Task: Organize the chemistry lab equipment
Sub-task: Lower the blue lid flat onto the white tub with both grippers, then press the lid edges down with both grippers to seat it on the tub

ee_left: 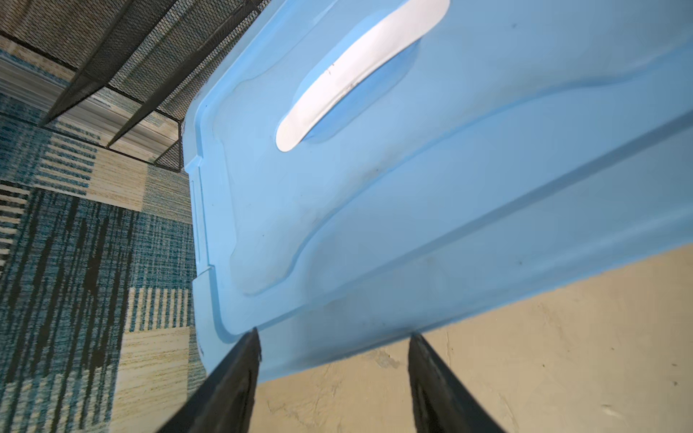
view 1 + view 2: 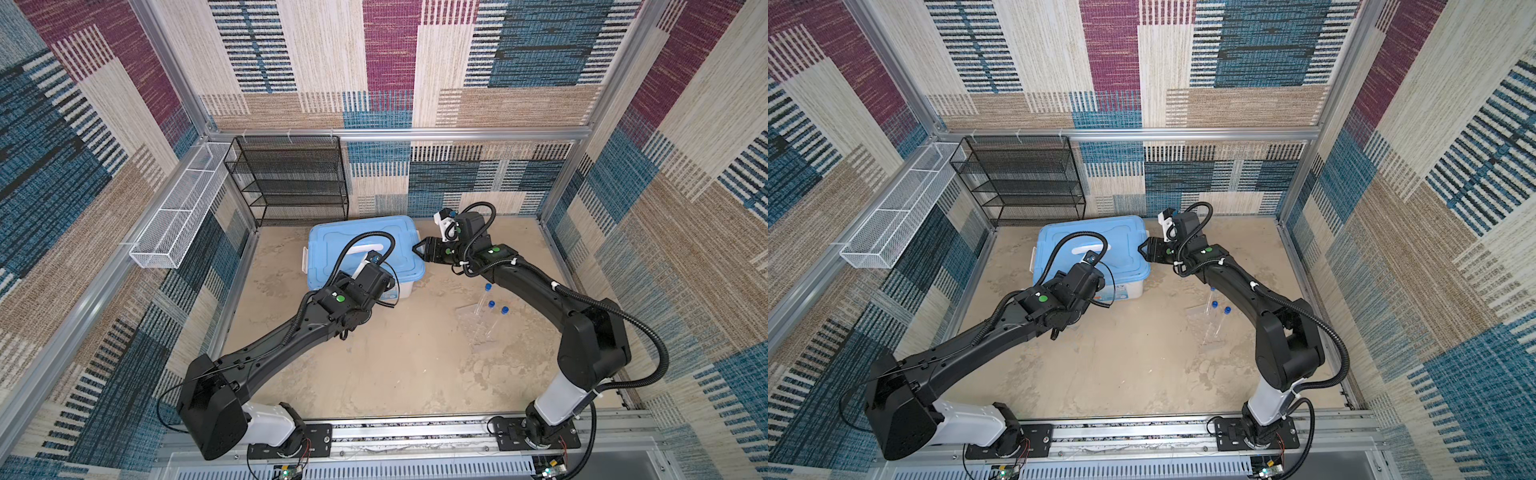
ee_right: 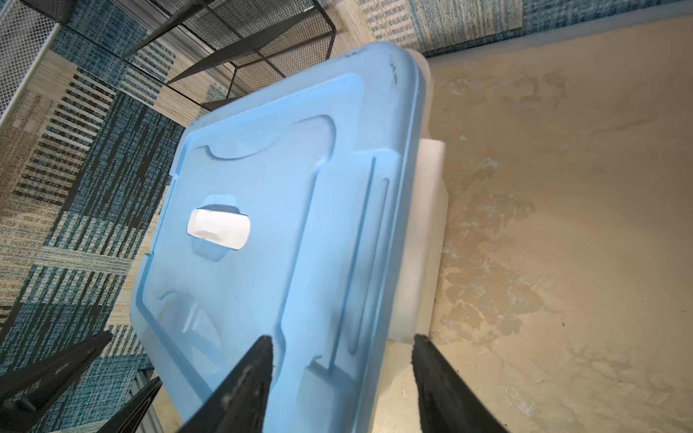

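Observation:
Three clear blue-capped tubes (image 2: pixel 491 305) (image 2: pixel 1215 305) stand tilted in a clear tube rack (image 2: pixel 478 332) on the tan floor at the right, under my right forearm. In both top views my right gripper (image 2: pixel 417 249) (image 2: pixel 1143 248) is at the right edge of the tub's blue lid. In the right wrist view it (image 3: pixel 341 341) is open, with the lid's edge between its fingers. My left gripper (image 1: pixel 333 333) is open at the lid's front edge near a corner. In both top views it is hidden under its own wrist.
The big white tub (image 2: pixel 402 291) with the blue lid (image 2: pixel 365 232) (image 1: pixel 450 187) (image 3: pixel 281 225) sits at the back centre. A black wire-mesh shelf (image 2: pixel 291 178) stands behind it. A white mesh basket (image 2: pixel 178 216) hangs on the left wall.

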`<move>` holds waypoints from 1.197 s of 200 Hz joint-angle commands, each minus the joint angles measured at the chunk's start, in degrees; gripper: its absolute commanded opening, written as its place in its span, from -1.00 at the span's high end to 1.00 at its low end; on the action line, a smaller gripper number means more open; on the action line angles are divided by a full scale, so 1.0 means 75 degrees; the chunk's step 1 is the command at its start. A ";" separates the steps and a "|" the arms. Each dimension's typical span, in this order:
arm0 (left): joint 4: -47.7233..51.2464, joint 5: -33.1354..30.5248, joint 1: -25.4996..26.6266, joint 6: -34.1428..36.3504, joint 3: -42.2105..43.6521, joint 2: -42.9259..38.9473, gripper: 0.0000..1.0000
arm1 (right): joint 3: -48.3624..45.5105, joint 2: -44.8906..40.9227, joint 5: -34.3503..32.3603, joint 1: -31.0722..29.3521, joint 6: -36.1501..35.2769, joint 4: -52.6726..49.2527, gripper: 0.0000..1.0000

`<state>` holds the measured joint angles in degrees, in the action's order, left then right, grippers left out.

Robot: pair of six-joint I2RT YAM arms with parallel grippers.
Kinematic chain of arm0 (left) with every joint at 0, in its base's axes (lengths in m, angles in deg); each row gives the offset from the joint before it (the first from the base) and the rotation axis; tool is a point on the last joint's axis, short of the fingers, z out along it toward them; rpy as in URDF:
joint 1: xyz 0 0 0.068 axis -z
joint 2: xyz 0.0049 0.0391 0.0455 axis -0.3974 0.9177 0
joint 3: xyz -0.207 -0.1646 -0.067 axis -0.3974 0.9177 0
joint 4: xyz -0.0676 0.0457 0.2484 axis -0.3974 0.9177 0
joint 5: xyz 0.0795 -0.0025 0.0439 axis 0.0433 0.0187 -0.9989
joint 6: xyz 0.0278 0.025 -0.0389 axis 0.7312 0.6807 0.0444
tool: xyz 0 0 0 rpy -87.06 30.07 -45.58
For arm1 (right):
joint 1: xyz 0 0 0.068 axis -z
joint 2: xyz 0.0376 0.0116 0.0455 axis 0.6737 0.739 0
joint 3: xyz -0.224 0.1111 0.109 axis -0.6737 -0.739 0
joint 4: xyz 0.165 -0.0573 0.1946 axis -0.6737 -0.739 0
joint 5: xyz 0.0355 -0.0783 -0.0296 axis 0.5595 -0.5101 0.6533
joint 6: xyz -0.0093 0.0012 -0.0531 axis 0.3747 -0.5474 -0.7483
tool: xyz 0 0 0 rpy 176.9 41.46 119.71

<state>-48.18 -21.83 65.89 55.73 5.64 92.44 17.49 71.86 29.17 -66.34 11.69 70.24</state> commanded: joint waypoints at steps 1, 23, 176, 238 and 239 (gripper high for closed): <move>-0.0033 0.0783 -0.0132 -0.0419 -0.0168 -0.0302 -0.28 | -0.0131 -0.0166 -0.0386 0.0204 -0.0207 0.0322 -0.23; -0.0016 0.1477 -0.0167 -0.0577 -0.0389 -0.0654 -0.28 | -0.0390 -0.0143 -0.0269 0.0554 -0.0511 0.0642 -0.21; 0.0568 0.2401 -0.3094 -0.0619 -0.1819 0.0998 -0.25 | -0.0129 0.1274 0.1510 0.0914 -0.0799 0.1412 -0.13; 0.0660 0.2308 -0.3305 -0.0571 -0.1708 0.1289 -0.24 | -0.0628 0.1499 0.0568 0.0934 -0.0893 0.1319 0.00; 0.0661 0.2305 -0.3307 -0.0572 -0.1716 0.1298 -0.24 | -0.0649 0.1476 0.0598 0.0935 -0.0907 0.1365 0.00</move>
<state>-44.20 -3.93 41.39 51.36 -7.08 101.45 13.95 83.88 34.55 -59.46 5.55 78.22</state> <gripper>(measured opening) 0.619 0.507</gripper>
